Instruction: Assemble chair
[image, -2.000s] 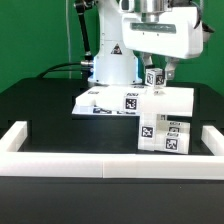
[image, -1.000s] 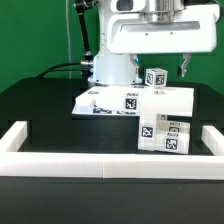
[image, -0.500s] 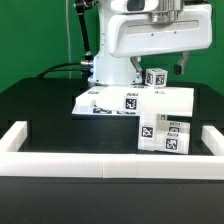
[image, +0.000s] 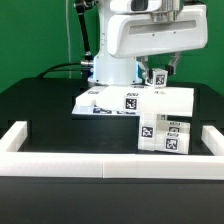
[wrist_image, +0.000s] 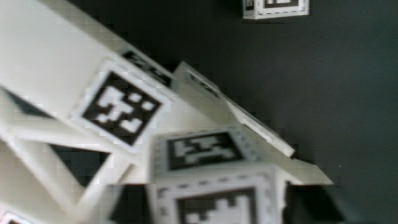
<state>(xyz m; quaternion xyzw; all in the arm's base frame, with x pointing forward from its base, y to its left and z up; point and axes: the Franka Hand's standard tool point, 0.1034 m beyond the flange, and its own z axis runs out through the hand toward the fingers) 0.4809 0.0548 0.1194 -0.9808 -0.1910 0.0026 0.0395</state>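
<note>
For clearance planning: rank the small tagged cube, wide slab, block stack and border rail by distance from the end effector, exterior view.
1. Small white tagged plastic cube: at the end effector.
2. Wide white plastic slab: just beneath.
3. White tagged block stack: in front.
4. Long white border rail: foremost.

a white arm (image: 108, 66) with a boxy pale head (image: 150, 35), dark end effector (image: 160, 72) and thin black cable (image: 62, 67).

arm: white jointed robot arm (image: 103, 62) upright at rear | wrist: white boxy wrist housing (image: 150, 35) facing down | gripper: black two-finger gripper (image: 159, 72), dark fingers (image: 174, 68) pointing down, partly apart, grip unclear
</note>
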